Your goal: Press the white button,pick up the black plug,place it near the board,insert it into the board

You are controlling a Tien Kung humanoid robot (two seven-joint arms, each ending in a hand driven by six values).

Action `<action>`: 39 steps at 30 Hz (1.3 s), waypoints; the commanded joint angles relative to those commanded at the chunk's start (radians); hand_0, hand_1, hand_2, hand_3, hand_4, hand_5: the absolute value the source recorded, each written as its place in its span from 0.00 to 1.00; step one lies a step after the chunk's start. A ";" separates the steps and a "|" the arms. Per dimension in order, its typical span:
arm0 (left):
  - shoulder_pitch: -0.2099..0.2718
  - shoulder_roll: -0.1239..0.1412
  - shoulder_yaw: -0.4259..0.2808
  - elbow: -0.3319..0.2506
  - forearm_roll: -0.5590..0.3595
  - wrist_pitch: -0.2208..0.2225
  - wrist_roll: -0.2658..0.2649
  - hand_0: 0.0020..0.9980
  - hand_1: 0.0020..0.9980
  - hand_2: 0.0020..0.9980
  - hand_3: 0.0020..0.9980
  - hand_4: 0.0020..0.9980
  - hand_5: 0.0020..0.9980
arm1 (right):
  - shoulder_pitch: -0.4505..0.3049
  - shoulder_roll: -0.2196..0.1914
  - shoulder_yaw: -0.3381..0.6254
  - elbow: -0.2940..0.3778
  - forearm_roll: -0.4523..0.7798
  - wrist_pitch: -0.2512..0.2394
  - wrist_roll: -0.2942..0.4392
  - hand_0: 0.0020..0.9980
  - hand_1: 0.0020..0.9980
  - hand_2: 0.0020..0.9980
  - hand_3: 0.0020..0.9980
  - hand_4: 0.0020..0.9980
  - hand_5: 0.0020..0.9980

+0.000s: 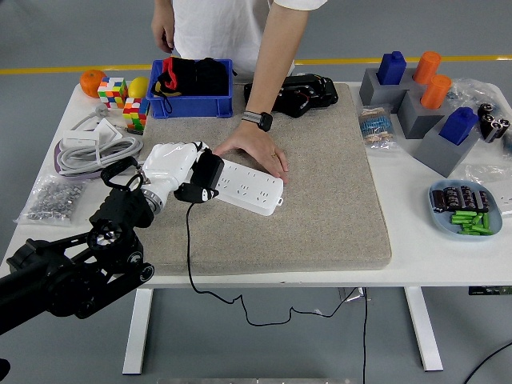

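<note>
My left hand [182, 174], white-gloved on a black arm, is shut on the black plug [205, 178] and holds it over the left end of the white power strip [246, 186], which lies on the grey mat [320, 208]. The plug's black cord [189, 248] hangs over the table's front edge. A person's hand [254, 150] presses flat on the strip's far side and steadies it. The white button is hidden under my hand. My right arm is out of view.
A blue bin [190, 88] with black items stands behind the strip. Puzzle cubes [124, 100], an orange [93, 80] and a coiled white cable [96, 148] lie at the left. Blue and orange blocks on grey stands [428, 104] and a tray of small parts [466, 210] are at the right.
</note>
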 joint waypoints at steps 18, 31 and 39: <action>-0.027 0.012 0.047 0.065 -0.006 -0.017 -0.016 0.14 0.26 0.27 0.41 0.57 0.00 | 0.000 0.001 -0.001 0.001 0.002 0.000 0.001 0.74 0.70 0.68 0.62 0.69 0.36; -0.030 0.023 0.048 0.076 0.001 -0.020 -0.013 0.14 0.26 0.27 0.42 0.57 0.00 | 0.001 0.001 0.001 0.001 0.002 0.000 0.001 0.74 0.71 0.68 0.62 0.69 0.36; -0.033 0.016 0.061 0.069 0.013 -0.029 -0.003 0.14 0.26 0.27 0.42 0.57 0.00 | 0.001 0.001 -0.001 0.002 0.002 0.000 0.001 0.74 0.71 0.68 0.62 0.69 0.36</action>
